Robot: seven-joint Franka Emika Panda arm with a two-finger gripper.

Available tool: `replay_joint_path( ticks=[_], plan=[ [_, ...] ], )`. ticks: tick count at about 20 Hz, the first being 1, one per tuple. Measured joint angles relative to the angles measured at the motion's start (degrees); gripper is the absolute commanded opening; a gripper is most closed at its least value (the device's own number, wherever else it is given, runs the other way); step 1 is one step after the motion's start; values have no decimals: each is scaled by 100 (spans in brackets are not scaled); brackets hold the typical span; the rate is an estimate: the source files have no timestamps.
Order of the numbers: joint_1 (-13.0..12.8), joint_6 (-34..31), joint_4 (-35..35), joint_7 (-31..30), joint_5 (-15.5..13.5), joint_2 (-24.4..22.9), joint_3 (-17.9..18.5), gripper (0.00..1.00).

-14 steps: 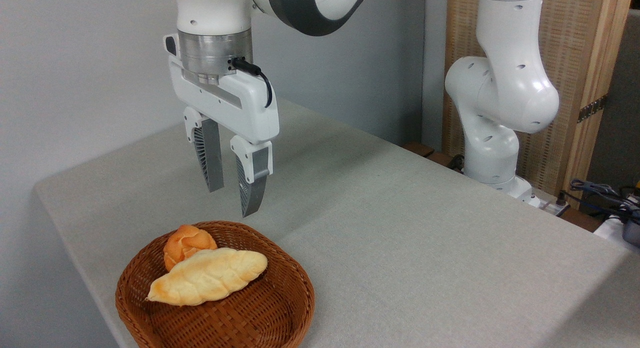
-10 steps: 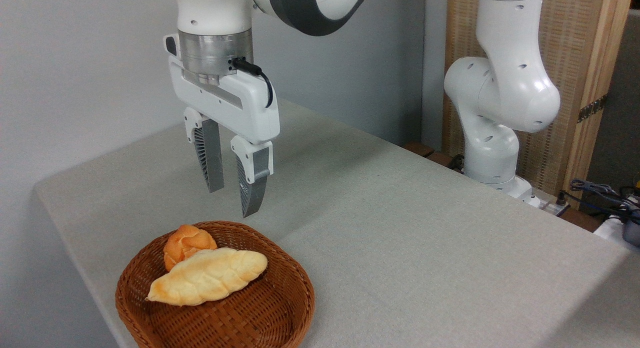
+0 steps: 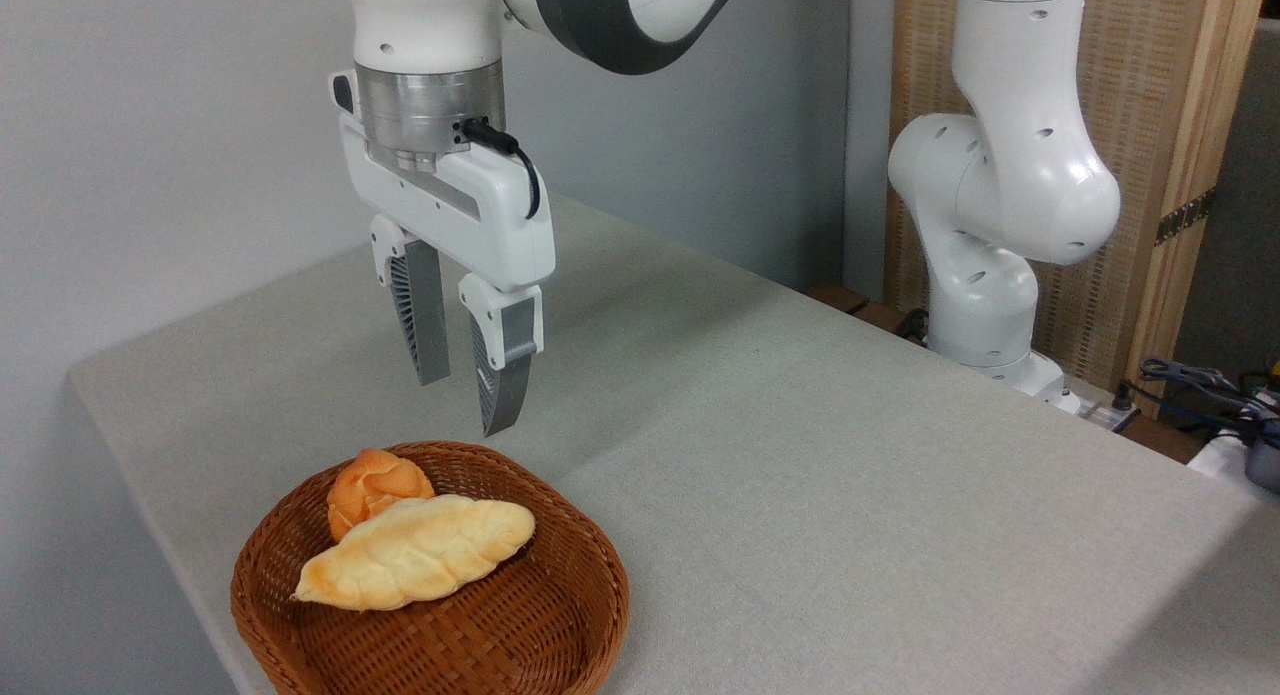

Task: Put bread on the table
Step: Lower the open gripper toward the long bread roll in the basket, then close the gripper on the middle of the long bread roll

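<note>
The bread (image 3: 415, 552), a long pale golden loaf with a ridged top and browner ends, lies across the brown wicker basket (image 3: 560, 615) at the lower left. My gripper (image 3: 462, 405) hangs above the basket's back rim, pointing down, open, with nothing between its grey fingers (image 3: 500, 370). It is clear of the loaf, higher up and a little behind it. The table (image 3: 800, 475) is covered in light grey-beige cloth and spreads to the right of the basket.
A small round orange knotted bun (image 3: 372, 485) sits in the basket behind the loaf, touching it. The arm's white base (image 3: 985, 305) stands at the table's far right edge. Cables (image 3: 1200, 385) lie at the right. A grey wall backs the table.
The gripper has turned very slightly; its fingers stay open at about the same height. The loaf, bun and basket have not moved.
</note>
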Motion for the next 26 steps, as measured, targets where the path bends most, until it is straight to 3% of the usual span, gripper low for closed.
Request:
replay_joint_path(
  ticks=[5,8,23,24,25,26],
  plan=[
    [41,89,-65,1128,1,206,13,100],
    [65,494,-82,1532,5,430,24,100],
    [72,871,-90,2178,48,1162,14,99],
    [72,952,-90,2194,49,1222,14,95],
    [71,1034,-91,2203,49,1277,13,84],
    [70,1089,-90,2210,49,1331,13,64]
  ],
)
